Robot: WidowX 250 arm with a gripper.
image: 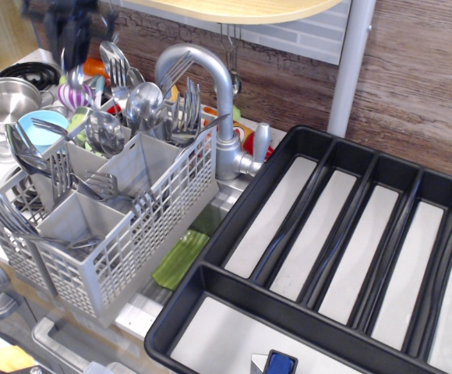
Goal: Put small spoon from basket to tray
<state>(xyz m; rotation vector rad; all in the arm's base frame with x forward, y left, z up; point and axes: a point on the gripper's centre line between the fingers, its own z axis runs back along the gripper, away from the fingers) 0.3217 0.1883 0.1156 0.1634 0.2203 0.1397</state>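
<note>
My gripper (70,39) is at the top left, blurred and partly cut off by the frame edge, above the back of the light grey basket (152,226). It is shut on the thin handle of the small spoon (75,75), which hangs bowl-down just above the other cutlery. Tablespoons and forks still stand in the basket's compartments. The black tray (234,206) with pale grey lined compartments lies at the right, tilted toward the camera, with nothing in its long compartments.
A curved steel faucet (214,86) rises between basket and tray. A round steel pot (4,97) and a blue plate (35,125) sit at the left. A green cloth (181,257) lies under the basket's corner. A grey post (352,62) stands behind the tray.
</note>
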